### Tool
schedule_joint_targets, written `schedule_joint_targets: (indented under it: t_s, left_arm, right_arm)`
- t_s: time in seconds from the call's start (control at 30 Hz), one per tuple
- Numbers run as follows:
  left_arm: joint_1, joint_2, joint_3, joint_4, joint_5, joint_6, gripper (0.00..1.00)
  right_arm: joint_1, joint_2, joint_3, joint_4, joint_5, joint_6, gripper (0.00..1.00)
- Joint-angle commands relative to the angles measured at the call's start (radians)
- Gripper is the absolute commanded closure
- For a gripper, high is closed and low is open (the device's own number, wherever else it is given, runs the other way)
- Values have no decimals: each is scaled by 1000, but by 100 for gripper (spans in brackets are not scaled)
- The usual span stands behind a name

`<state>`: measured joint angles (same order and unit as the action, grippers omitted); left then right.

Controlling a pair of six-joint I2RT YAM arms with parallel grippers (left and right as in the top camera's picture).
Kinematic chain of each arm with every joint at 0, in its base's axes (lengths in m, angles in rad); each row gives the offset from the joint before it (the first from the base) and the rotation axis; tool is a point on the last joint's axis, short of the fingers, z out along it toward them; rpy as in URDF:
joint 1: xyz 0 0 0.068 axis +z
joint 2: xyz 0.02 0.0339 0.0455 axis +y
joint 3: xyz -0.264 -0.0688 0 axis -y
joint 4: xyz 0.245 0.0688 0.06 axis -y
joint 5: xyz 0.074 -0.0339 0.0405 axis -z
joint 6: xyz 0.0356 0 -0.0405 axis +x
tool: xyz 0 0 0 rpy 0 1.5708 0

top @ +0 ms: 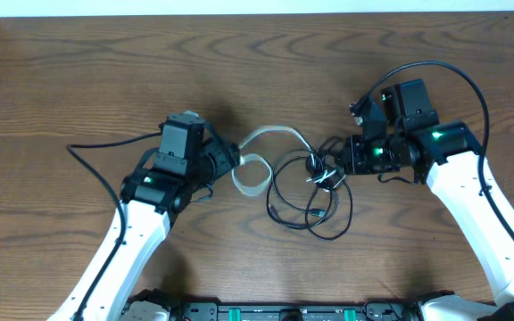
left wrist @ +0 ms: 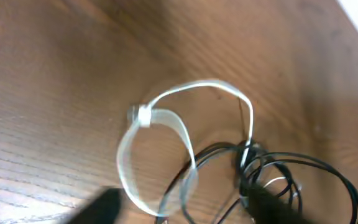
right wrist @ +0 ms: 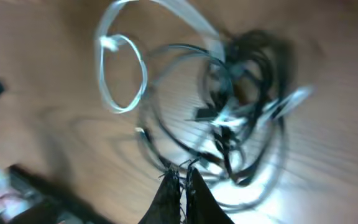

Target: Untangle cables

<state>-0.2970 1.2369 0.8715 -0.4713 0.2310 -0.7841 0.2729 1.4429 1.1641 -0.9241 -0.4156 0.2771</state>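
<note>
Toward the near centre, the black cables lie knotted, and the white cable loops off their far left. At the knot, the right gripper has its jaws almost together (whether they pinch a strand, I cannot tell). The left gripper, fingers spread, brackets the white loop. Separation looks barely begun; the next move is to pinch the white cable and draw it left.

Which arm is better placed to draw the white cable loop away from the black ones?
Left. The left pincer, open, is beside the white cable loop; the right pincer sits across at the knot of the black cables.
</note>
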Motion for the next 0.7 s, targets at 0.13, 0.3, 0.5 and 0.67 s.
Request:
schedule_joint_targets:
  t_s: [0.13,0.3,0.5,0.67]
  left_arm:
    - [5,1,11,-2,40,24,9]
    - [-40,2,11,-2,124,24,8]
    - [-135,9,11,1,74,24,8]
    - [-164,20,11,1,-72,-24,9]
  right_arm:
    - [3,0,-2,-75,467,201,98]
    - [3,27,-6,-106,489,223,97]
    - [9,90,-18,-152,490,223,89]
    - [23,19,34,-121,457,171,62]
